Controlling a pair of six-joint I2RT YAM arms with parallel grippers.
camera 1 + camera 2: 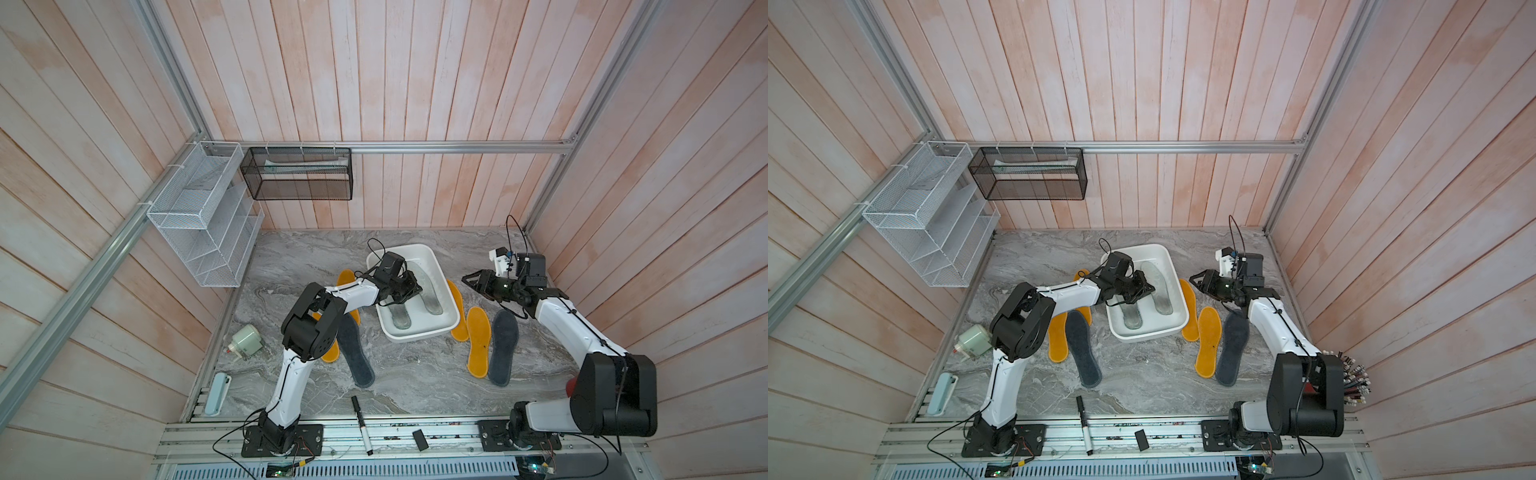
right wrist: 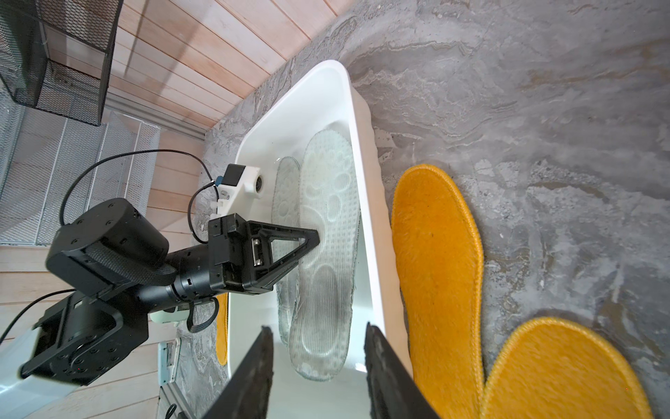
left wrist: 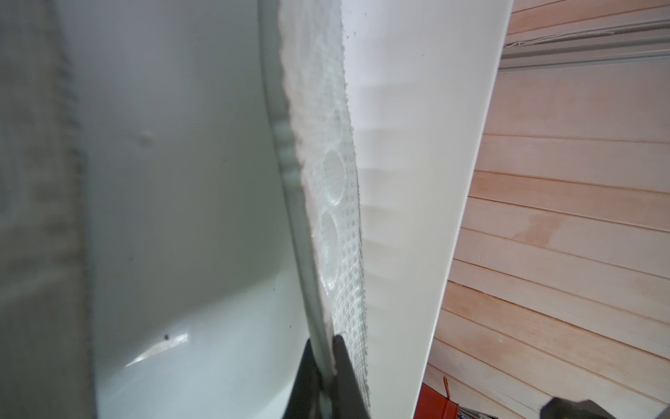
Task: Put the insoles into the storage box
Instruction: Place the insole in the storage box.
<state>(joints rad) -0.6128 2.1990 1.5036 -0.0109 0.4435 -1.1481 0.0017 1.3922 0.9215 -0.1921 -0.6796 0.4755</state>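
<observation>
Left end effector (image 3: pixel 323 350) pinches a pale insole (image 3: pixel 328 188) on edge inside the box (image 1: pixel 415 333); right end effector (image 1: pixel 469 282) hangs half-open, empty, beside it.

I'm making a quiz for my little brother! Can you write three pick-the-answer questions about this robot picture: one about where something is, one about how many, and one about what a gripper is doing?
1. Where are the two pale see-through foot-shaped insoles?
A) in the shallow white plastic storage box
B) in the white wire rack
C) beside the black marker

2. How many mustard-yellow fuzzy insoles lie on the grey marble table?
A) two
B) four
C) six

3. What is the left gripper doing?
A) hanging wide open
B) shut on a see-through insole
C) holding the marker

Answers:
1 A, because both sit inside the box's walls.
2 B, because both top views show two on each side of the box.
3 B, because the left wrist view shows it pinching the insole's edge.
</observation>
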